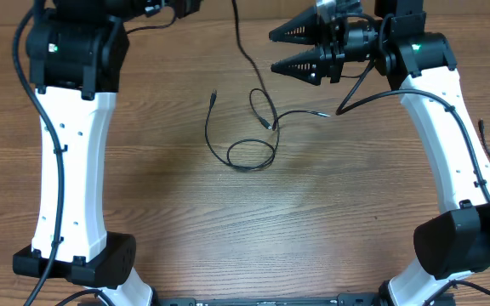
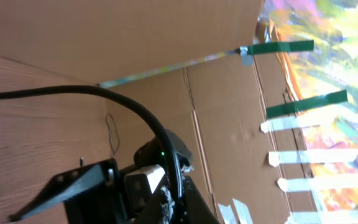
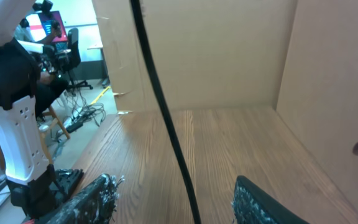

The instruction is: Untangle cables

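Observation:
The thin black cables [image 1: 249, 153] lie mid-table in a loose loop, with one plug end at the left [image 1: 215, 95] and one at the right [image 1: 323, 113]. One cable strand [image 1: 247, 58] rises from the tangle toward the top edge. My left gripper [image 2: 176, 202] is shut on this black cable [image 2: 135, 106], held high at the back; in the overhead view the gripper is mostly cut off at the top. My right gripper [image 1: 271, 51] is open and empty beside the raised strand, which crosses between its fingers [image 3: 173, 186] in the right wrist view [image 3: 157, 93].
The white left arm [image 1: 71, 170] and white right arm [image 1: 453, 144] stand at the table's sides. Cardboard walls [image 3: 216, 56] close off the back and side. Thicker arm wires [image 1: 373, 98] hang near the right gripper.

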Motion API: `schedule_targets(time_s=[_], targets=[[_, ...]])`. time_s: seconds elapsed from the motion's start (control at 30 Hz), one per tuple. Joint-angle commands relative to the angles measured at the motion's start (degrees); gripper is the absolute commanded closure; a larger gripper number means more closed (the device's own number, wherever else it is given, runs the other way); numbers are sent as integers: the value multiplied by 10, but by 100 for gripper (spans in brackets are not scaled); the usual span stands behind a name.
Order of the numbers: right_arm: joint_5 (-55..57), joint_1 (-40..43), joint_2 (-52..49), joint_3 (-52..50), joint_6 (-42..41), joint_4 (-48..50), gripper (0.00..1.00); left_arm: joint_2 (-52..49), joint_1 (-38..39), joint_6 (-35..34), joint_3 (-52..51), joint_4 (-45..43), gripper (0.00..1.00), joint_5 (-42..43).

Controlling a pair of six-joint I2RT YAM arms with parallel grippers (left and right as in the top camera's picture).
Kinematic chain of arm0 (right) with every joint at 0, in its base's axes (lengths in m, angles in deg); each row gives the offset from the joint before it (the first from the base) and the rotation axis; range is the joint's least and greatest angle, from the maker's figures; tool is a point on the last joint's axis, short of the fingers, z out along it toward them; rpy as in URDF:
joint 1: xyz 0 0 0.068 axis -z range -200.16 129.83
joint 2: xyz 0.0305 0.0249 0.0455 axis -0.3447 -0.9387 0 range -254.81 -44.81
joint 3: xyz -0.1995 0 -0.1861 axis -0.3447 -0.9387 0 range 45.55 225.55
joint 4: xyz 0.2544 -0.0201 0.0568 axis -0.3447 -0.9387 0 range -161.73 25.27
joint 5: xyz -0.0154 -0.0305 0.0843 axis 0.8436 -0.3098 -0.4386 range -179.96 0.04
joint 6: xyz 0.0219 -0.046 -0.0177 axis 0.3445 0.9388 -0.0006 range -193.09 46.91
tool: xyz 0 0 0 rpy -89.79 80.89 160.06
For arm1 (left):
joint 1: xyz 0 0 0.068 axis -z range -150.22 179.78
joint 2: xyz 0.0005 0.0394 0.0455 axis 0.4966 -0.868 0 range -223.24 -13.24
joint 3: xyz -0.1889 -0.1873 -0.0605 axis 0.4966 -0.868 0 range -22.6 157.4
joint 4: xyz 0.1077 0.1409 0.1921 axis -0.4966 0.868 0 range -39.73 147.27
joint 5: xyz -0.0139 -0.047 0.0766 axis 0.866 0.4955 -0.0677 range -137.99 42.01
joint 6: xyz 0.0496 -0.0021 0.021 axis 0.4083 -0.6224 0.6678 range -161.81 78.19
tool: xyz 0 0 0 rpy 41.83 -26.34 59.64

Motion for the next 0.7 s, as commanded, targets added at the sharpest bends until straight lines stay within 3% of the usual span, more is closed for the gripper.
schedule_targets(time_s=[0.0,0.3,0.67], targets=[[-7,-10,2,-2,-5,20,40,0,24,1,7,-8,96,-2],[-7,-13,2,-2,-10,29,39,0,45,1,7,-8,96,-10],[126,-8,2,-2,-40,16,40,0,52,2,7,-14,96,13]])
